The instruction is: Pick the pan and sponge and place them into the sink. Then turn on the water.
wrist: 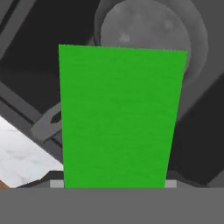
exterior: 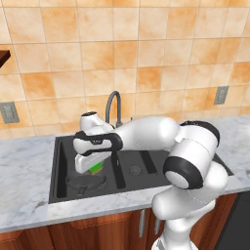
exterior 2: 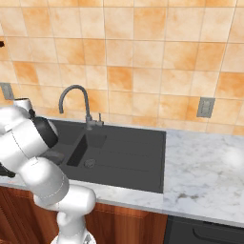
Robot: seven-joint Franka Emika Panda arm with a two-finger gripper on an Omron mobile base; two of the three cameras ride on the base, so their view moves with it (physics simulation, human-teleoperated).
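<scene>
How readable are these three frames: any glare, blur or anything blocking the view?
Left base view: even flat light, no glare; the arm covers part of the sink, the sponge peeks out under the gripper. Right base view: sharp; faint bright patch on the counter. Hand view: the sponge's green face blocks most of it, with the pan soft behind.

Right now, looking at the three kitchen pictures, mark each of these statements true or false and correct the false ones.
1. The pan lies in the large left basin of the sink. True.
2. The sponge rests on the marble counter. False: it is in the pincer, above the left basin.
3. Water is running from the faucet. False: no stream shows at the spout.
4. The pincer hangs over the pan. True.
5. The wall behind the sink is plain white. False: it is covered in orange tiles.
</scene>
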